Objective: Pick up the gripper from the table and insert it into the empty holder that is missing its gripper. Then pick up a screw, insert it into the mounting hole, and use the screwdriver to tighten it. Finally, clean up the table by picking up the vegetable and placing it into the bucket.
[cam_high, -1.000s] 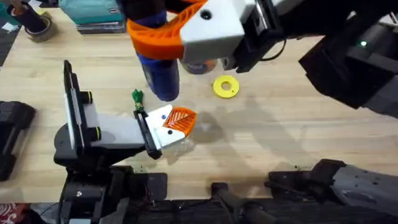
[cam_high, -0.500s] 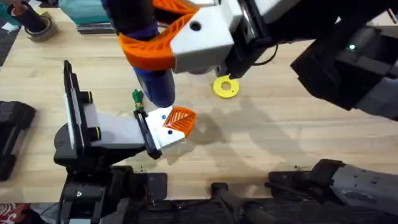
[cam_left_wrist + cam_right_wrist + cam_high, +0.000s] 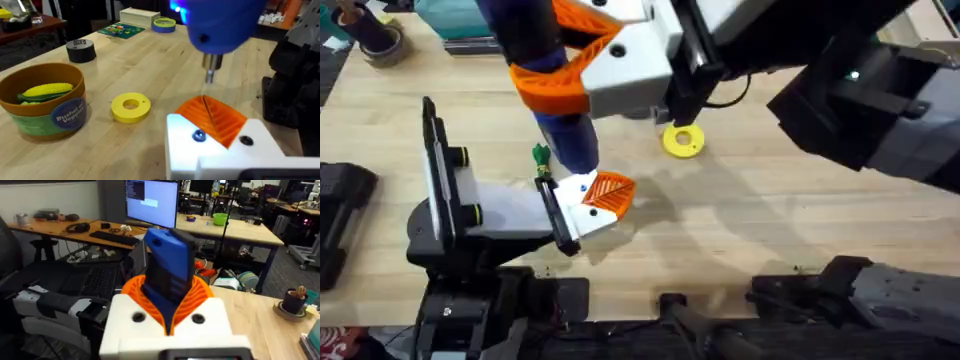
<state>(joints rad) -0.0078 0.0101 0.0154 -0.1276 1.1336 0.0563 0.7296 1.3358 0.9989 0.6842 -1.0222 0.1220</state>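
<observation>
the screwdriver stands nearly upright in the right gripper, its blue body clamped between the orange ribbed pads, jaws closed around it about midway up. its silver bit points down at the gripper tip, the orange ribbed wedge seated in the white holder, and hangs just above the wedge; whether it touches cannot be told. from overhead the wedge sits at the outer end of the white bracket, with the screwdriver's lower end right behind it. a dark screw head shows on the bracket face just beside the wedge. the left gripper is the claw carrying that bracket; how far its jaws stand apart cannot be told. a small green piece lies on the table just beside the screwdriver. the yellow disc lies flat on the wood, near the wedge but apart from it. the bucket stands farther out with a yellow corn cob inside it. a black tape roll rests beyond that. behind the right arm, desks with a monitor and a keyboard fill the room.
</observation>
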